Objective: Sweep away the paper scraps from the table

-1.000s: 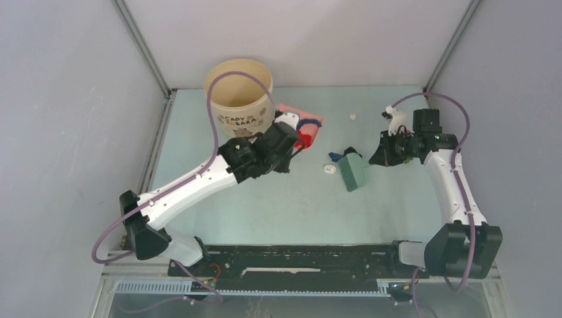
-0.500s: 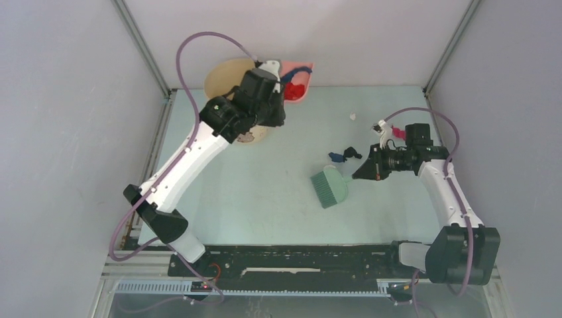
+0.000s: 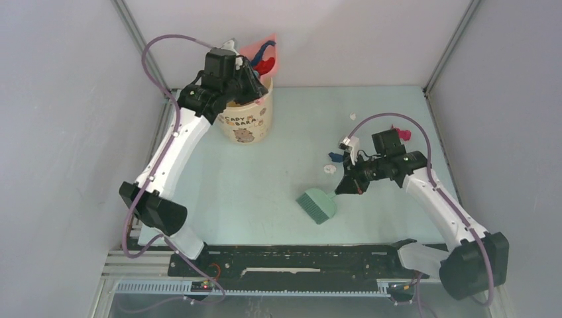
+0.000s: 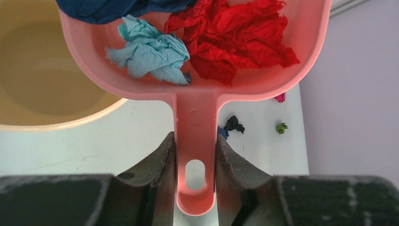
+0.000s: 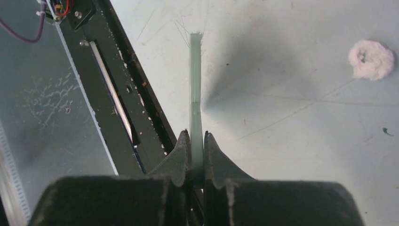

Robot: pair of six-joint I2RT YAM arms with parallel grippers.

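Observation:
My left gripper [image 3: 240, 68] is shut on the handle of the pink dustpan [image 3: 260, 53] and holds it tilted over the cream cup [image 3: 248, 119] at the table's [image 3: 252, 192] far left. In the left wrist view the dustpan [image 4: 195, 117] holds red [image 4: 235, 33], teal [image 4: 148, 52] and navy paper scraps. My right gripper [image 3: 344, 185] is shut on the grey-green hand brush [image 3: 317, 204], low at mid-table; the brush shows edge-on in the right wrist view [image 5: 195, 94]. Loose scraps lie on the table: white [image 3: 327, 169], navy [image 3: 336, 158], white [image 3: 352, 117] and magenta [image 3: 402, 134].
The black base rail [image 3: 298, 260] runs along the near edge. Grey walls and metal rails close in the table on three sides. A green scrap [image 4: 281, 127] lies near the right wall. A white scrap [image 5: 371, 59] lies behind the brush.
My left arm lifted the dustpan with its scraps from beside the cup to above the cup. My right arm carried the brush nearer and to the left.

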